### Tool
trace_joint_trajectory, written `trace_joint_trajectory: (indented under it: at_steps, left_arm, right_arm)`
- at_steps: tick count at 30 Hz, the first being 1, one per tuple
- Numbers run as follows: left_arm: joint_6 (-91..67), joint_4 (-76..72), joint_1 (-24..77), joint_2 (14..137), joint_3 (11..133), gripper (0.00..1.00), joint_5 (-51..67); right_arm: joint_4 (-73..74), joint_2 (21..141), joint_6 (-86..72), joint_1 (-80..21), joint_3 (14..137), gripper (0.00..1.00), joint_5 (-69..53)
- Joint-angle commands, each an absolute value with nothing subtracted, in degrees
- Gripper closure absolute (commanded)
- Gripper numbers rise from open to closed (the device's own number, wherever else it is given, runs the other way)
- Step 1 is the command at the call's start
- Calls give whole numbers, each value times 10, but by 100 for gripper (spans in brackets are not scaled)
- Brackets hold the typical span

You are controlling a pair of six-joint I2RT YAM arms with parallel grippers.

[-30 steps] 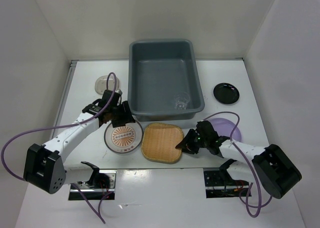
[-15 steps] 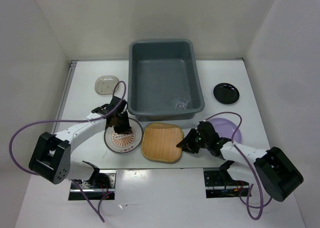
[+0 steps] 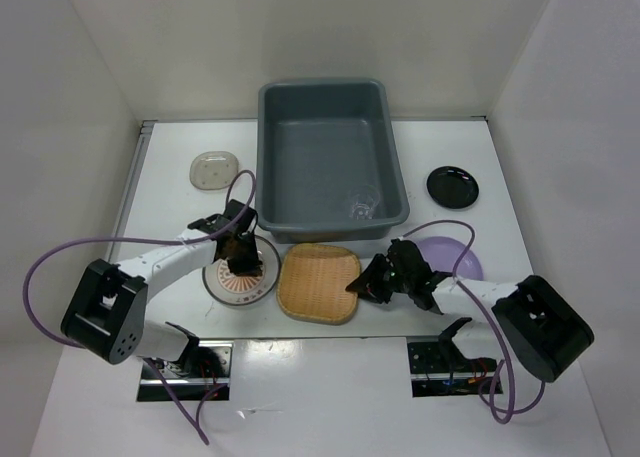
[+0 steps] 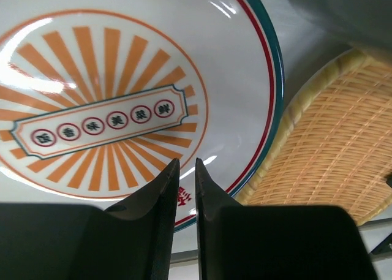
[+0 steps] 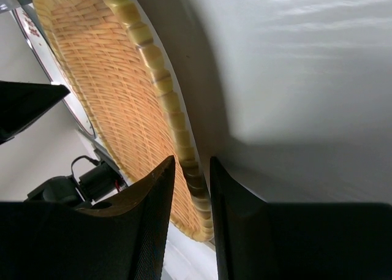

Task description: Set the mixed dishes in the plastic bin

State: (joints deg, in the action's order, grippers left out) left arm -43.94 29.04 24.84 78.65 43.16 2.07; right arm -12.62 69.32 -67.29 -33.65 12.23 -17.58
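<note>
- The tray lies just in front of the bin's near wall. The right gripper straddles the woven rim at its right edge.
- The sunburst plate sits off the bin's near-left corner. The left gripper is over it, empty, jaws almost together.
- Both dishes must clear that tall wall, I judge.
- A glass cup stands inside the bin's near-right corner, likely in the tray's way.
</note>
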Motion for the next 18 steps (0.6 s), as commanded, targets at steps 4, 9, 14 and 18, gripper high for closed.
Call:
trace_joint_trajectory:
  at_steps: [4, 9, 14, 18]
  left_arm:
    - [-456, 270, 263, 808, 425, 77, 12]
    - [-462, 265, 274, 813, 415, 77, 12]
    - [-468, 265, 274, 813, 404, 77, 18]
    - [-468, 265, 279, 813, 404, 77, 18]
  right_arm:
    - [-138, 748, -657, -373, 154, 65, -139]
    - [-149, 736, -668, -378, 160, 65, -121]
    - [-139, 663, -688, -383, 148, 70, -105]
    - [-156, 649, -706, -383, 113, 85, -100]
